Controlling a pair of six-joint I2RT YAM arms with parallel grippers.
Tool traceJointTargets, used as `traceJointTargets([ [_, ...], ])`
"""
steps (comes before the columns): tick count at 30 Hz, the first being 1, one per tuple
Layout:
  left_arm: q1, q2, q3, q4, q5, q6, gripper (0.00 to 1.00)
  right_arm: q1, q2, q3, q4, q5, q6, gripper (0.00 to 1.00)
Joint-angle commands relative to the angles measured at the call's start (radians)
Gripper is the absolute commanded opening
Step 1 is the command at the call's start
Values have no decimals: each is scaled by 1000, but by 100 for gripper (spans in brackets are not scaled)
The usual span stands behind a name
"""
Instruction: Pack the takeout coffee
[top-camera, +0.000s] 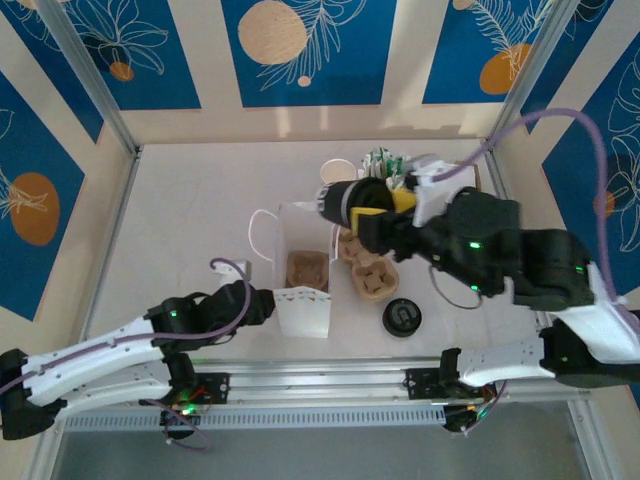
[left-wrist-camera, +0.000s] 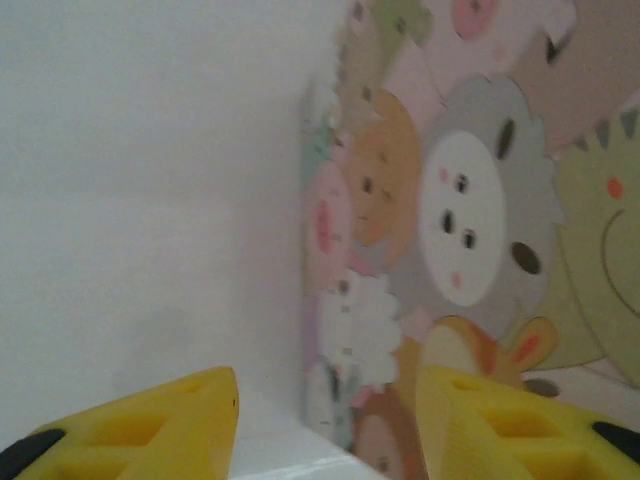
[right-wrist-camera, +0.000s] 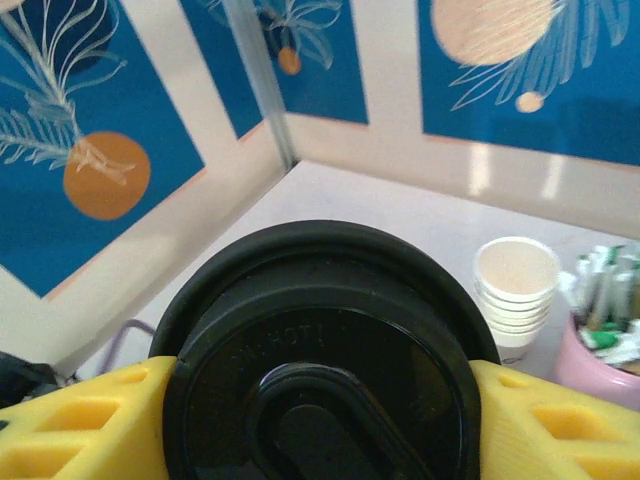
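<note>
- Top view: the right gripper (top-camera: 375, 205) was clamped on the lidded coffee cup (top-camera: 338, 204). It held the cup up off the table (top-camera: 190, 200), just beyond the far edge of the open paper bag (top-camera: 303, 308), apparently lined up to go in. A brown cup carrier (top-camera: 305, 268) sat inside the bag, likely there to seat the cup. The left gripper (top-camera: 268, 305) was at the bag's near-left corner, probably to steady it.
- Left wrist view: the left gripper's (left-wrist-camera: 325, 420) yellow fingers (left-wrist-camera: 150, 425) stood on either side of the bag's (left-wrist-camera: 450, 220) corner. I could not tell whether they pinched it.
- Right wrist view: the right gripper's (right-wrist-camera: 320, 400) fingers (right-wrist-camera: 70, 420) pressed both sides of the cup's black lid (right-wrist-camera: 320, 330), a side grip that left the base free for setting down. Stacked paper cups (right-wrist-camera: 515, 285) stood beyond.
</note>
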Motion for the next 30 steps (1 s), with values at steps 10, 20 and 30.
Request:
traceJointTargets([
  [10,-52,134,-111,433,203,-137,47,-7,172,161,-312,-24,204,32],
  [20,-137,143,-131,527,187,-159,48,-31,299,236,-512,-124,279,32],
  [30,-168,96,-140,481,117,-144,46,-85,437,299,-577,-239,239,32],
])
